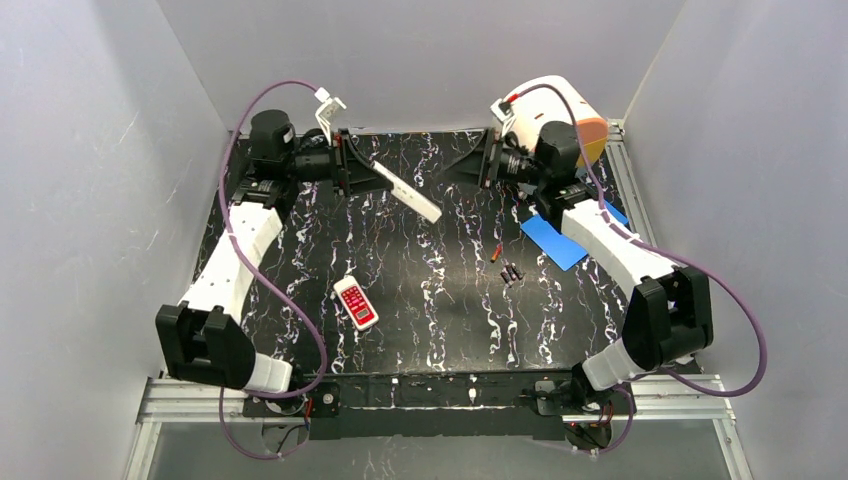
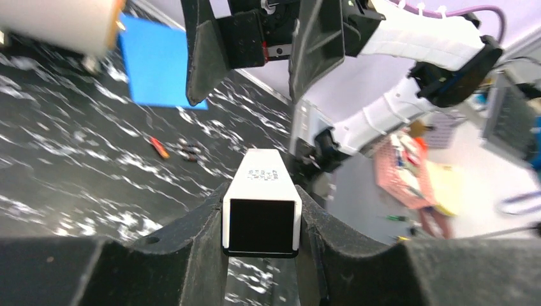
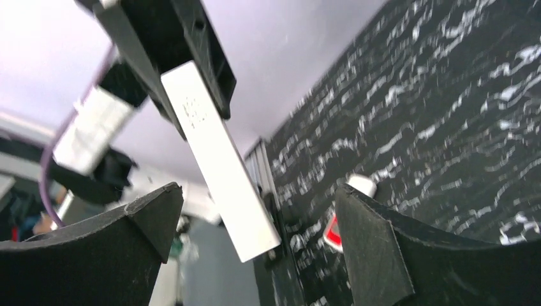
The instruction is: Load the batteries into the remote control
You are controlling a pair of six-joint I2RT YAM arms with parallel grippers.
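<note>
Above the far middle of the table, the left gripper is clenched on one end of the long white remote control, which sticks out to the right, tilted and off the surface. Facing it from the right, the right gripper has its jaws spread wide and grips nothing. Right of centre lie the batteries, near a blue sheet. A short red-faced remote lies left of centre.
</note>
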